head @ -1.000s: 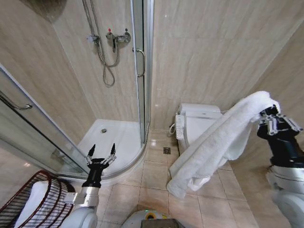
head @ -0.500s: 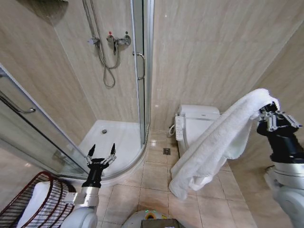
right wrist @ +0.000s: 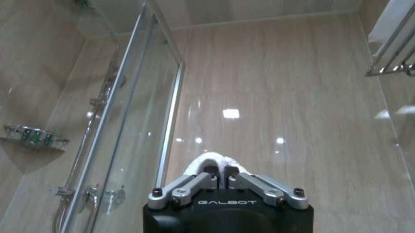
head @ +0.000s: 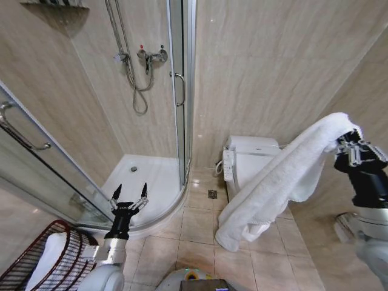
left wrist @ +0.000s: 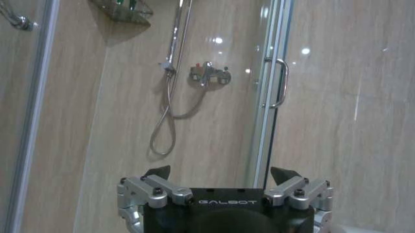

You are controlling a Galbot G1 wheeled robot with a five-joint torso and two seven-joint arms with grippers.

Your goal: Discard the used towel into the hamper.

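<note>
A long white towel (head: pixel 285 179) hangs from my right gripper (head: pixel 347 139), held high at the right; it drapes down and leftward in front of the toilet. The right wrist view shows that gripper (right wrist: pixel 220 171) shut on a white fold of the towel (right wrist: pixel 209 160). The hamper (head: pixel 45 257), a dark reddish-brown open-weave basket, stands at the bottom left on the floor with a white cloth inside. My left gripper (head: pixel 128 198) points up near the hamper's right side, open and empty; the left wrist view shows its fingertips (left wrist: pixel 157 172) spread apart.
A curved glass shower enclosure (head: pixel 182 91) with a white tray (head: pixel 145 182) takes up the left and middle. A white toilet (head: pixel 248 160) stands against the back wall. Beige floor tiles (head: pixel 197 227) lie between toilet, shower and hamper. A metal towel rack (right wrist: pixel 392 51) hangs high on the wall.
The whole view has shifted slightly, so the camera moved. My right gripper with the towel sits a little farther right and higher in the picture. The left gripper looks unchanged.
</note>
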